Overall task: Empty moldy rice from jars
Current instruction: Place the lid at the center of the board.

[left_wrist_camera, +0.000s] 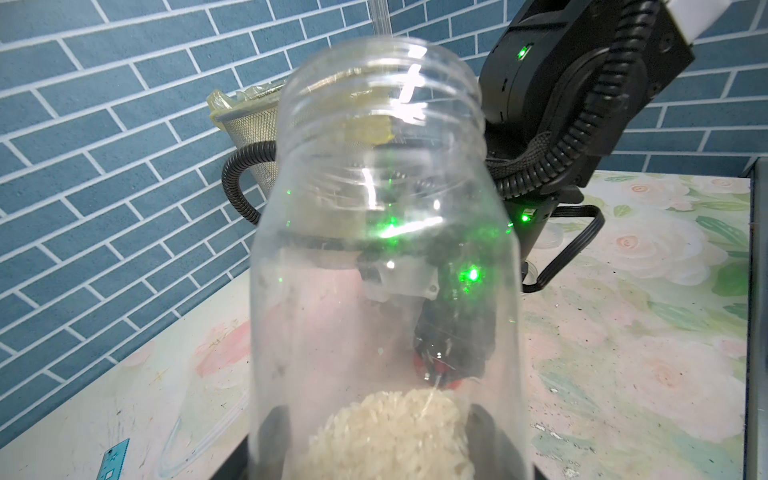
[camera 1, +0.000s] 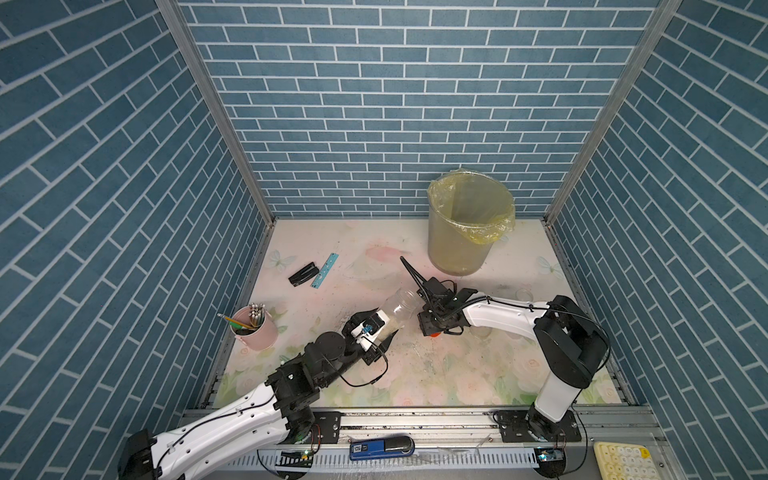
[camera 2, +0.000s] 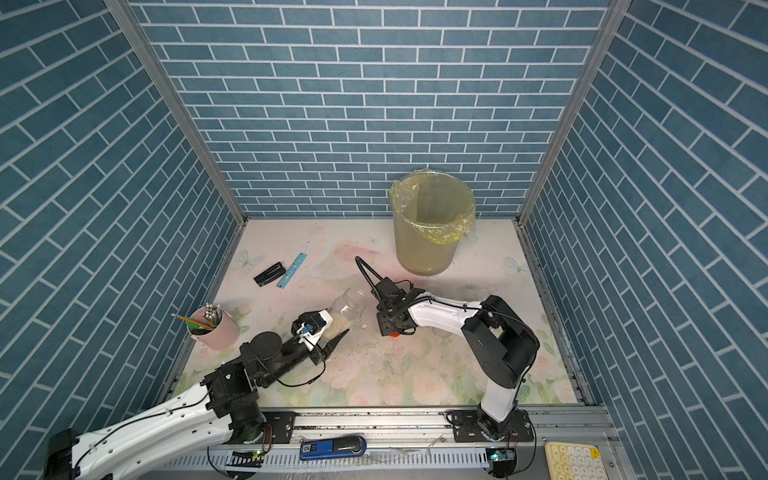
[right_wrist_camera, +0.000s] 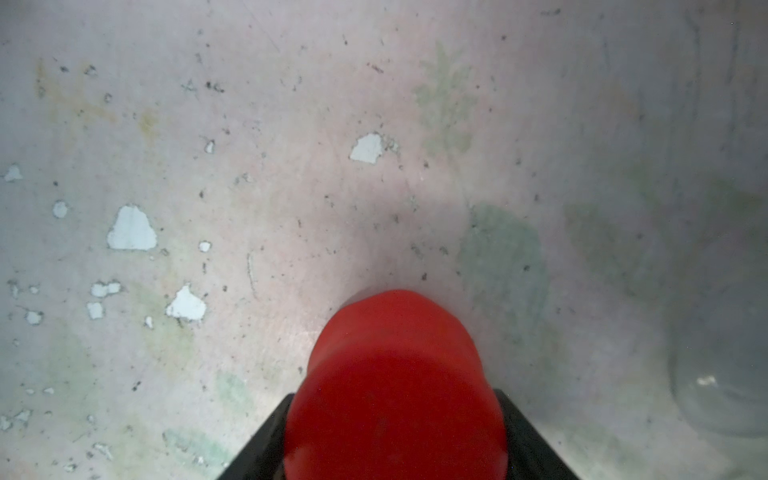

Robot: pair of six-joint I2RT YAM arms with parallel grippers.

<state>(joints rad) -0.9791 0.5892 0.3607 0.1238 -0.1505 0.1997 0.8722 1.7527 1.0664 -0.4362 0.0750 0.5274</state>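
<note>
My left gripper (camera 1: pixel 381 328) clamps the tilted, uncapped jar (camera 1: pixel 401 305), moldy rice (left_wrist_camera: pixel 390 432) at its base; my right gripper (right_wrist_camera: pixel 395 453) pinches the red cap (right_wrist_camera: pixel 395 374). Bare table (camera 1: pixel 457 374) lies in front of the cap; the right fingertips are cut off.

No text, number or brand can be read in any view.

- Blue-and-black handheld device (camera 1: pixel 381 448) on the front rail: carries a small pale label; its characters are too small to read.
- Cream keypad (camera 1: pixel 621 460) at the front corner: key legends cannot be made out.
- Flat teal plastic ruler (camera 1: pixel 324 270) on the surface: white marks only, unreadable.
</note>
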